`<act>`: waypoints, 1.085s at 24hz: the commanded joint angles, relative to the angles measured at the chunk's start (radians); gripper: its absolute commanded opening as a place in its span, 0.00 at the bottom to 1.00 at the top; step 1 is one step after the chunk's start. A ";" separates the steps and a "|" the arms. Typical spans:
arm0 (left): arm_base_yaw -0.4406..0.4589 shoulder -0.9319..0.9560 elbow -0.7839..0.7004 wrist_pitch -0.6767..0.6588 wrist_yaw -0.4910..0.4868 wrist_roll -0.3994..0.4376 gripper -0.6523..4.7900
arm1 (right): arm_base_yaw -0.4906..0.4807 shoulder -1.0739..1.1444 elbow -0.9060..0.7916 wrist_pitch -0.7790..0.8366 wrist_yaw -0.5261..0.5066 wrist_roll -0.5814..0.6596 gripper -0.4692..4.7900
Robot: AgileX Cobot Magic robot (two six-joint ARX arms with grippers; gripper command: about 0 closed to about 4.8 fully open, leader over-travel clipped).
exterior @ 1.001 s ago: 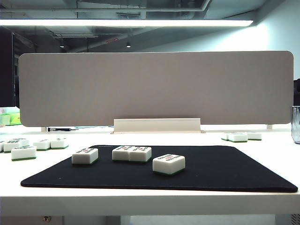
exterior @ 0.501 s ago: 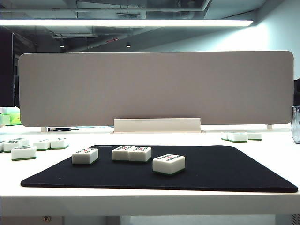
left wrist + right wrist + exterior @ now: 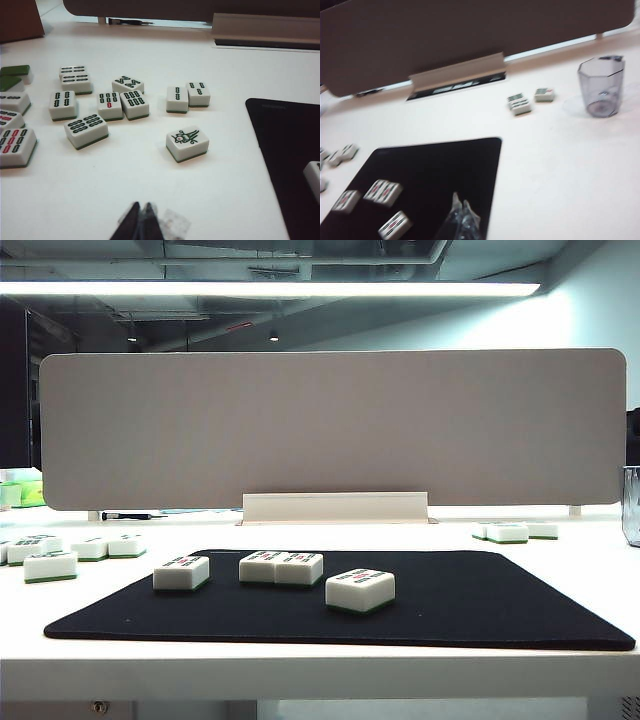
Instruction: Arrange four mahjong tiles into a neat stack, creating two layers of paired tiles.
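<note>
The four mahjong tiles lie flat in one layer on the black mat (image 3: 480, 605); no stack shows. One tile (image 3: 181, 572) lies at the left and two tiles (image 3: 260, 567) (image 3: 300, 568) touch side by side in the middle. The fourth tile (image 3: 360, 589) sits nearer the front. Neither gripper appears in the exterior view. In the right wrist view my right gripper (image 3: 460, 204) hovers shut and empty over the mat's edge, beside the tiles (image 3: 395, 225) (image 3: 383, 192) (image 3: 346, 201). My left gripper (image 3: 141, 207) is shut and empty above bare white table, left of the mat (image 3: 290, 145).
Several extra tiles (image 3: 187, 142) (image 3: 50, 565) are scattered on the table left of the mat. A few more extra tiles (image 3: 510, 532) (image 3: 520, 104) lie at the back right, near a clear cup (image 3: 601, 87). A grey divider panel (image 3: 330, 430) closes off the back.
</note>
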 commanded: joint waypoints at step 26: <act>-0.003 0.065 0.254 -0.046 0.225 -0.277 0.12 | 0.001 -0.008 0.212 -0.261 -0.709 -0.007 0.09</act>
